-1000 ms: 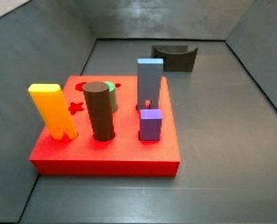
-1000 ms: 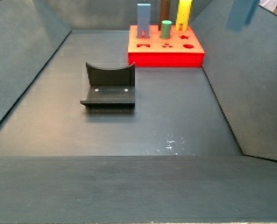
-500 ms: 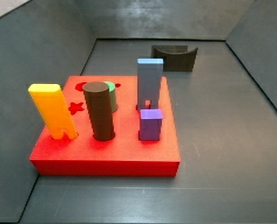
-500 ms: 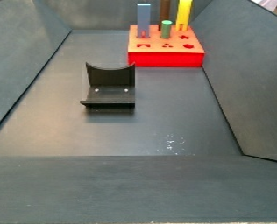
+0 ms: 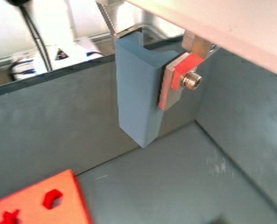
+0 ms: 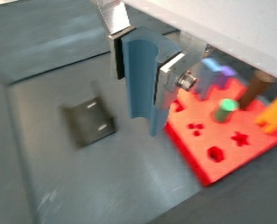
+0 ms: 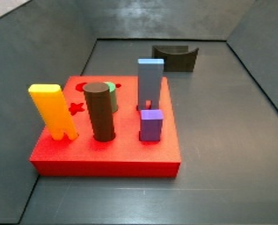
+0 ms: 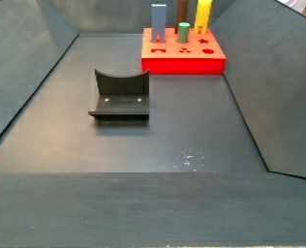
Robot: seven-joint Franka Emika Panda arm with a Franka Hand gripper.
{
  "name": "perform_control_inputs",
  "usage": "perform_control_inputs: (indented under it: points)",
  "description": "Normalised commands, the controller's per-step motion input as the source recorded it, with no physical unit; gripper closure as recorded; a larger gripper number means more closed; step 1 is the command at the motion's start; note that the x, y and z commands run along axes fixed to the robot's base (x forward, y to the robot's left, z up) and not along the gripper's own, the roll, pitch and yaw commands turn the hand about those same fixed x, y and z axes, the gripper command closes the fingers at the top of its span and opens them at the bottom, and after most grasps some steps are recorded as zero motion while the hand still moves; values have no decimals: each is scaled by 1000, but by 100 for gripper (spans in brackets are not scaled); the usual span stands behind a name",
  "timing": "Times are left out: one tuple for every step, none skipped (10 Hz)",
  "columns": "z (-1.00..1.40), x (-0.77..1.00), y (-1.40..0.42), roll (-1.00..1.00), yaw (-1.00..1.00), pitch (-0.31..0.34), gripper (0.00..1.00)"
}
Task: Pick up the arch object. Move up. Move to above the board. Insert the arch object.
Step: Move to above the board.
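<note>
Arch object (image 5: pixel 138 92) hangs clamped between the hand's (image 5: pixel 152 83) silver fingers (image 5: pixel 174 80), well above the grey floor (image 8: pixel 156 136). Board (image 6: pixel 229 131) lies below, beside it; the fixture (image 6: pixel 88 121) stands apart.

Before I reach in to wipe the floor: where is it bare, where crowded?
Bare: floor between fixture and near edge, and along both walls. Crowded: board, with yellow, brown, blue, purple pieces. End effector holds arch object aloft.

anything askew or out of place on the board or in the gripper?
Nothing stands out. The gripper holds the arch object upright, off the floor. The pegs on the board stand straight. The fixture sits flat.
</note>
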Motion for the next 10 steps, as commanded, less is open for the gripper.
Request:
perform_control_inputs:
  points:
    - [-1,344,-1000,-53,-1000,64,100]
    - [0,350,-1000,-80,-923,77,100]
    - [0,360,-1000,-61,-568,85,100]
    - [2,365,-1000,-59,-418,86,100]
    - [3,379,-1000,-47,-203,92,100]
    - [6,385,-1000,-44,-127,94,100]
    - [7,402,-1000,-5,-41,98,100]
    - [8,438,-1000,7,-2,106,100]
    - [13,381,-759,32,7,112,100]
    - [16,312,-599,46,7,113,100]
